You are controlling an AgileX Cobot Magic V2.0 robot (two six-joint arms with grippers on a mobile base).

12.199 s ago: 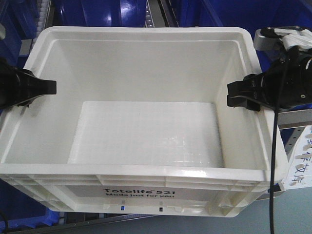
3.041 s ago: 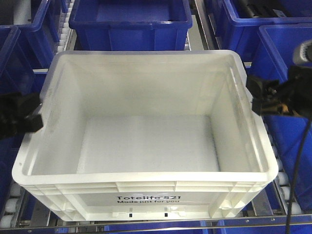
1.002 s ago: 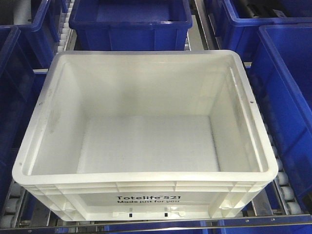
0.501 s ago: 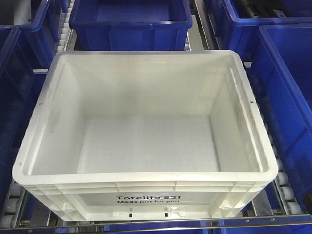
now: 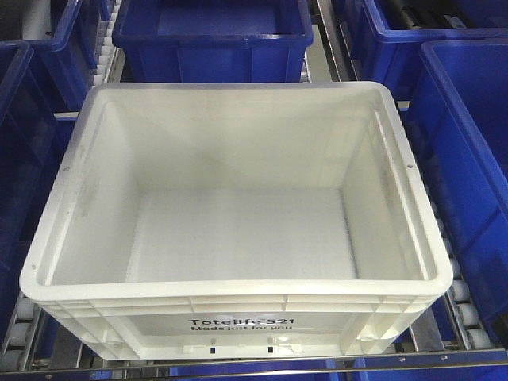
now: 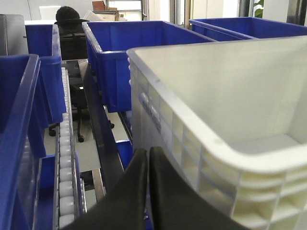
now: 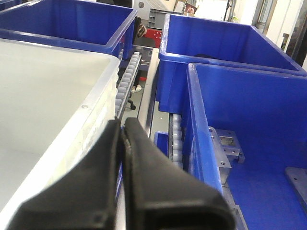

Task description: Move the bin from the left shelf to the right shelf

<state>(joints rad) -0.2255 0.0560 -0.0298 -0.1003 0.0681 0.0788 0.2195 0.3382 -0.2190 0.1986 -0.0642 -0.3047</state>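
The white bin [image 5: 238, 230], empty and printed "Totelife 521", rests level on the middle shelf, whose white rollers [image 5: 464, 313] show at its corners. Neither gripper appears in the front view. In the left wrist view my left gripper [image 6: 147, 154] is shut on nothing, low beside the bin's ribbed left wall [image 6: 192, 143], apart from it. The right wrist view shows my right gripper [image 7: 122, 123] shut and empty, close along the bin's right rim [image 7: 91, 115]; whether they touch is unclear.
Dark blue totes surround the bin: one behind [image 5: 210, 36], one at right [image 5: 468, 159], one at left [image 5: 20, 143], another back right [image 5: 429, 24]. Roller lanes [image 6: 66, 167] [image 7: 125, 81] run between totes. A steel rail [image 5: 238, 367] crosses the front.
Twelve seconds ago both grippers held the bin's side rims. Three seconds ago they hung just off the rim. Both have since left the front view; the bin has stayed still for the last second.
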